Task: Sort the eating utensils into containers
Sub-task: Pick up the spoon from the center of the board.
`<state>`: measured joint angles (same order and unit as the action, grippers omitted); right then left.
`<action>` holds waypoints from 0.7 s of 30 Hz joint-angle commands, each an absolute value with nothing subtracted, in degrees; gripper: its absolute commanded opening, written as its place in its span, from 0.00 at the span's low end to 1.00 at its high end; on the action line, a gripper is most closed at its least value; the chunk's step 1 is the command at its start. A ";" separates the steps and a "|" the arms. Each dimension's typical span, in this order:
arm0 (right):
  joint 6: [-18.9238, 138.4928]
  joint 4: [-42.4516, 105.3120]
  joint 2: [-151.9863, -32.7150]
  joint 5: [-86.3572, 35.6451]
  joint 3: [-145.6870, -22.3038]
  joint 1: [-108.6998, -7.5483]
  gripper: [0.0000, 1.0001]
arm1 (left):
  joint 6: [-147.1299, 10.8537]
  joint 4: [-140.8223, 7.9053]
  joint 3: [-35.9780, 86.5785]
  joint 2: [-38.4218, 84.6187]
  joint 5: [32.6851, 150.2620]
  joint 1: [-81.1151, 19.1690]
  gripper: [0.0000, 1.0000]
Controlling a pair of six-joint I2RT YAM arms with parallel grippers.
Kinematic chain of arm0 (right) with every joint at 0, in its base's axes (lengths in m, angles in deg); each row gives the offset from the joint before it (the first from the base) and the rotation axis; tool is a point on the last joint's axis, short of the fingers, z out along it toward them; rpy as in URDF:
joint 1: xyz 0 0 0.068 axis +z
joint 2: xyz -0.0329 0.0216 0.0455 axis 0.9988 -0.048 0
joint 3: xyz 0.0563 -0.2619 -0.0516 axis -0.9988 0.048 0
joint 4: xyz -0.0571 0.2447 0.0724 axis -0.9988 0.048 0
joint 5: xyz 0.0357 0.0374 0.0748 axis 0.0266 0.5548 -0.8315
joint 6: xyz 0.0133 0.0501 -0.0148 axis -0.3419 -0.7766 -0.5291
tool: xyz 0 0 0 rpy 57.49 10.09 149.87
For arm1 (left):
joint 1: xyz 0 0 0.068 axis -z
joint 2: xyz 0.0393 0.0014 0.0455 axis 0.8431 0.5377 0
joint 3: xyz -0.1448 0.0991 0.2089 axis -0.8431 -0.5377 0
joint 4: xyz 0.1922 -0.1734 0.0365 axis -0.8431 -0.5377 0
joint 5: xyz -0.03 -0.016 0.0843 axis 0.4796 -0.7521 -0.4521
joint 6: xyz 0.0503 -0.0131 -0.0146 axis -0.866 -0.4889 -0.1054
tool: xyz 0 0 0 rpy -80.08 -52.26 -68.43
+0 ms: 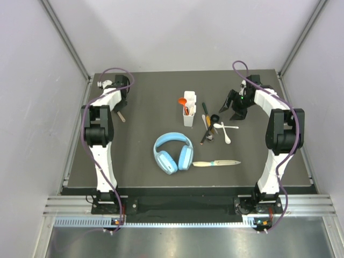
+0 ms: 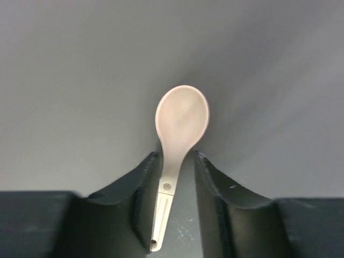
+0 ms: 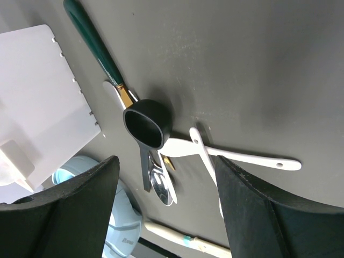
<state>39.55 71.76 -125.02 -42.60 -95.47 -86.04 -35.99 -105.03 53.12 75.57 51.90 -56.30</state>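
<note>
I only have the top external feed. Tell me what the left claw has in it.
Observer: The left wrist view shows a white spoon in the left claw. Its handle sits between the fingers and its bowl points away from the camera.
Operator: Now report the right claw.
Observer: The right claw is wide open and holds nothing. It hangs over a black scoop that lies across a green-handled utensil.
</note>
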 commanded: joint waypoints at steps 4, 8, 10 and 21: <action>40.06 71.44 -124.65 -41.80 -97.31 -86.72 0.72 | -40.43 -103.98 54.91 77.77 58.24 -56.77 0.04; 39.88 71.09 -124.12 -41.80 -96.78 -86.72 0.72 | -40.87 -103.29 53.42 76.98 62.55 -56.77 0.00; 39.70 70.74 -123.77 -41.88 -96.26 -86.72 0.72 | -41.31 -102.40 51.75 75.93 64.57 -56.68 0.00; 39.27 69.60 -121.75 -42.24 -93.97 -86.64 0.72 | -48.16 -94.67 41.82 67.50 72.75 -49.93 0.00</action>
